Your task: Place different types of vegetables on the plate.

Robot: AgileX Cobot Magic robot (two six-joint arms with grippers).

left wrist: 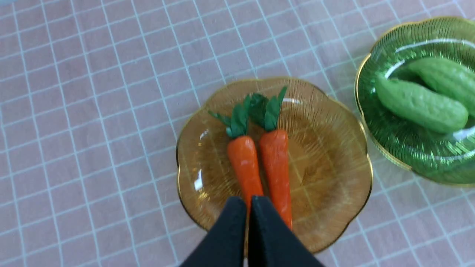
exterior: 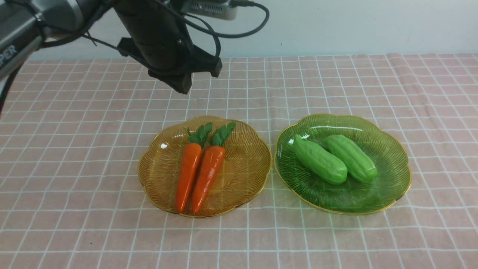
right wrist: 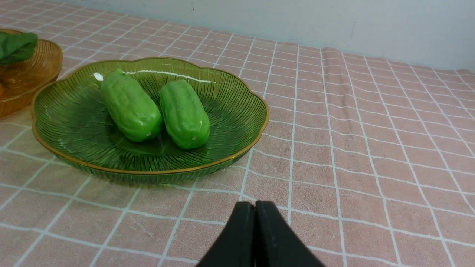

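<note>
While both grippers sit closed and empty, the sorting looks done: two carrots lie side by side on the amber plate at left, two gourds share the green plate at right. Nothing appears left on the checked cloth. Left gripper hangs above the carrots' near tips; right gripper points at bare cloth right of the green plate. Nothing blocks either arm.
</note>
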